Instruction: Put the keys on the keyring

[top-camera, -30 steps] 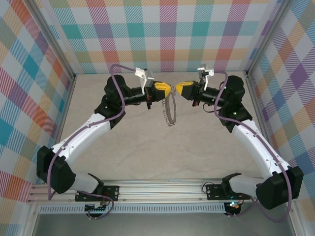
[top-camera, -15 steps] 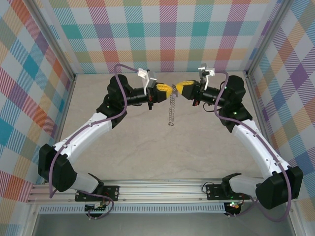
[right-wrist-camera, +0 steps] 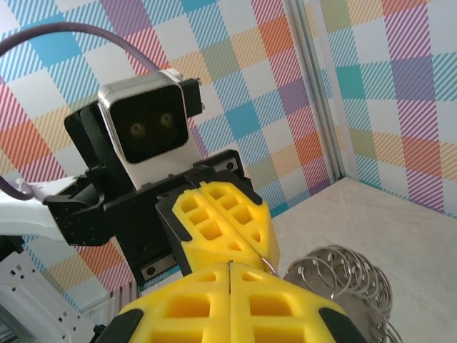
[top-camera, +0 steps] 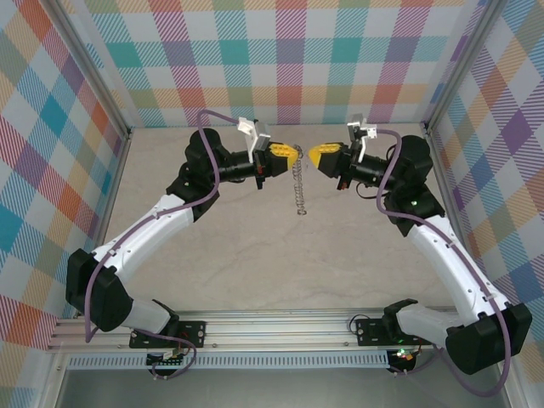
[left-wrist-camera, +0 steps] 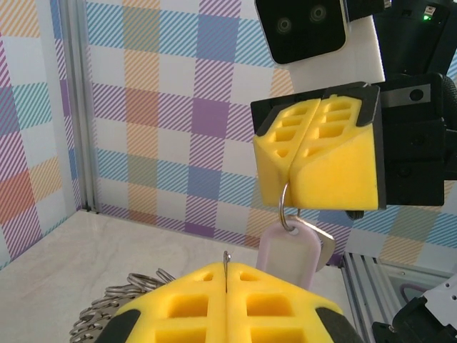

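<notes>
Fingers of the left gripper (left-wrist-camera: 226,279) are pressed together on a thin wire that stands up out of their seam. That wire appears to belong to the keyring (left-wrist-camera: 114,311), whose scalloped grey coils bunch just beside and below the yellow pads. From above, the keyring (top-camera: 297,185) hangs edge-on from the left gripper (top-camera: 293,155) like a short chain; whether its lower end touches the table (top-camera: 255,255) cannot be told.

Facing it, a little apart, the right gripper (left-wrist-camera: 291,171) is also closed. It pinches a small split ring from which the keys (left-wrist-camera: 289,250) dangle, a lilac-white tab with a metal bit behind it. The right wrist view shows the same standoff: the right gripper (right-wrist-camera: 230,279) clamped shut, the left gripper (right-wrist-camera: 257,236) opposite, and the keyring (right-wrist-camera: 343,275) off to the side.

As a judgement, both pieces are picked up and presented to each other, but the joining is not yet done, since the keys hang clear of the big loop. What remains is to bring the small ring onto the exposed wire and work it along until the keys ride on the keyring.
</notes>
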Controlling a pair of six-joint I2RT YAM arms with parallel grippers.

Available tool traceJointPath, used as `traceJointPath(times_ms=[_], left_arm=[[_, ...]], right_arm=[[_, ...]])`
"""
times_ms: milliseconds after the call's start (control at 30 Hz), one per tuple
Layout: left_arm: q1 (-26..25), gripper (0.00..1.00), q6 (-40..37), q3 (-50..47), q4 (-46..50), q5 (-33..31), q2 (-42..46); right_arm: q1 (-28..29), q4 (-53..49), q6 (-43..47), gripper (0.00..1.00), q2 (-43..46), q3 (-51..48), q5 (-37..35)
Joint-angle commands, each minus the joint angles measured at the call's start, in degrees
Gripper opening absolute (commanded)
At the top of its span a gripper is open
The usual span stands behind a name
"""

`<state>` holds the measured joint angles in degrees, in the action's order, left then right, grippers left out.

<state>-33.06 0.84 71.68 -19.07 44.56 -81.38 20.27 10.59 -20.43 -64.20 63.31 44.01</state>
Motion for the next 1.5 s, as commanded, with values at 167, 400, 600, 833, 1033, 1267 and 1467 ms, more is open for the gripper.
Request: traceJointPath(times_ms=[167, 400, 600, 833, 1033, 1267, 1467], left_arm=[[-0.6, 0.0, 0.4, 2.8, -0.9, 2.0, 0.0], [-0.6, 0.0, 0.7, 2.9, -0.9, 2.5, -0.3], [-0.6, 0.0, 1.0, 3.1, -1.2, 2.9, -0.8], [-0.8, 0.0, 1.6, 2.9, -1.9, 3.4, -0.9], [-1.0, 0.0, 1.6, 2.9, -1.9, 3.8, -0.8], [-1.2, 0.0, 1.6, 2.6, -2.2, 4.4, -0.6], [-1.2, 0.0, 2.2, 1.8, -3.6, 3.9, 0.1]], right_arm=[[-0.1, -3.7, 4.8, 0.0, -0.5, 0.6, 1.7], [-0.1, -2.2, 4.1, 0.0, -1.3, 1.2, 1.9], [-0.1, -0.5, 3.0, 0.0, -2.1, 1.6, 2.1], [-0.1, 0.8, 2.5, 0.0, -3.1, 1.9, 1.6], [-0.1, 1.2, 2.6, 0.0, -3.5, 1.8, 0.4], [-0.1, 1.3, 2.7, 0.0, -3.8, 1.5, -1.4], [-0.9, 0.8, 2.7, 0.0, -3.9, 0.5, -2.2]])
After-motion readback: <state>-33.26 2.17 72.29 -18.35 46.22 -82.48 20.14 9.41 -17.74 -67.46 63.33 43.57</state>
